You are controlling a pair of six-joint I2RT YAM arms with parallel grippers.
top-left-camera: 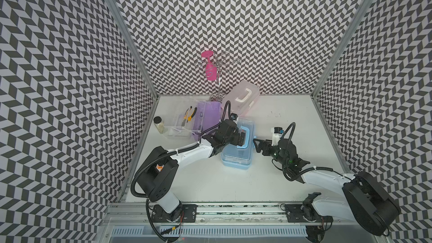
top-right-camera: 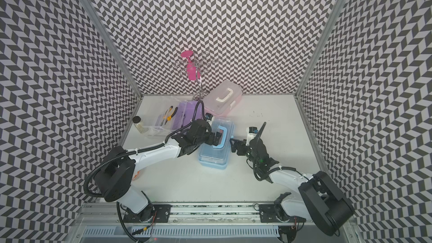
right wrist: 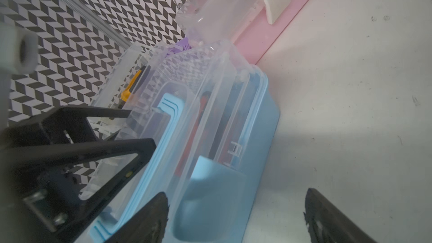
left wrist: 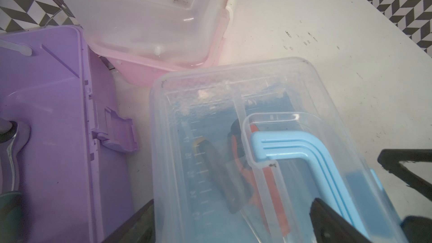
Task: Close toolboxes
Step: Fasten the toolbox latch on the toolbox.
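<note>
The light blue toolbox (top-left-camera: 236, 160) (top-right-camera: 214, 160) stands mid-table with its clear lid (left wrist: 210, 113) down. My left gripper (top-left-camera: 243, 137) (left wrist: 231, 206) hovers open over that lid, one finger beside the box and the other over the blue handle (left wrist: 292, 146). From the box's right side, my right gripper (top-left-camera: 256, 144) (right wrist: 236, 194) is open, its fingers either side of the blue latch (right wrist: 210, 190). The pink toolbox (top-left-camera: 233, 105) (right wrist: 280, 31) at the back has its lid down. The purple toolbox (top-left-camera: 208, 115) (left wrist: 58, 113) stands open, its clear lid (top-left-camera: 180, 120) lying to the left.
A small glass jar (top-left-camera: 159, 124) with a black cap stands at the far left by the wall. Yellow-handled pliers (top-left-camera: 190, 114) lie in the open clear lid. A wire stand (top-left-camera: 218, 82) holding a pink glass (top-left-camera: 209, 68) rises behind the boxes. Patterned walls close three sides.
</note>
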